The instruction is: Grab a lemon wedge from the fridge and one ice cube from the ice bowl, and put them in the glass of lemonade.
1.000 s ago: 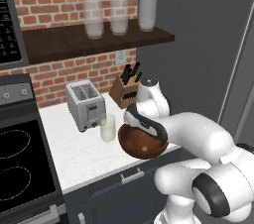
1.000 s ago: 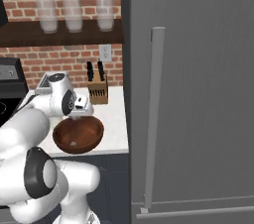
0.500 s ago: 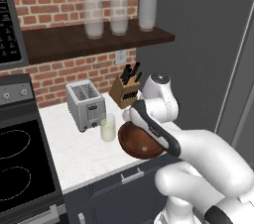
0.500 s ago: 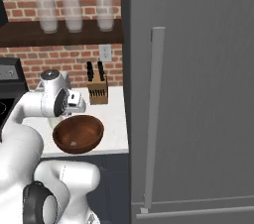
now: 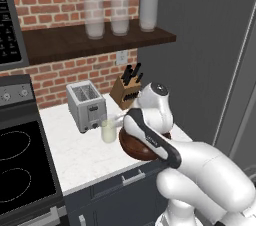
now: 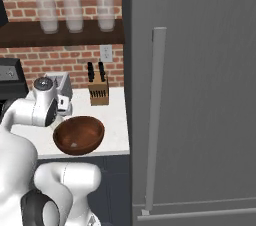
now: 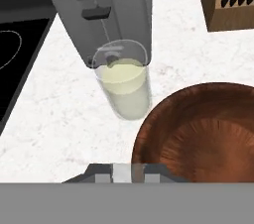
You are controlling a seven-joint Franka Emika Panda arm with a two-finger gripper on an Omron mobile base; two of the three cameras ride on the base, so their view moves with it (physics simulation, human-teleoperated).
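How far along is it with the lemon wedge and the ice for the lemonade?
Done: hard to say; the fridge is shut and no wedge is discernible in the glass of lemonade. In hand: the shut gripper holds a small whitish piece, probably the ice cube, between ice bowl and glass. Left: dropping it in.

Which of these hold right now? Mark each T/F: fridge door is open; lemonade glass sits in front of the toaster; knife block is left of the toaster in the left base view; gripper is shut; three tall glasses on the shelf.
1. The fridge door is open. False: it is closed, handle facing out.
2. The glass of lemonade sits in front of the toaster. True.
3. The knife block is left of the toaster in the left base view. False: it stands to the toaster's right.
4. The gripper is shut. True; a small whitish piece shows between its tips.
5. Three tall frosted glasses stand on the shelf. True.
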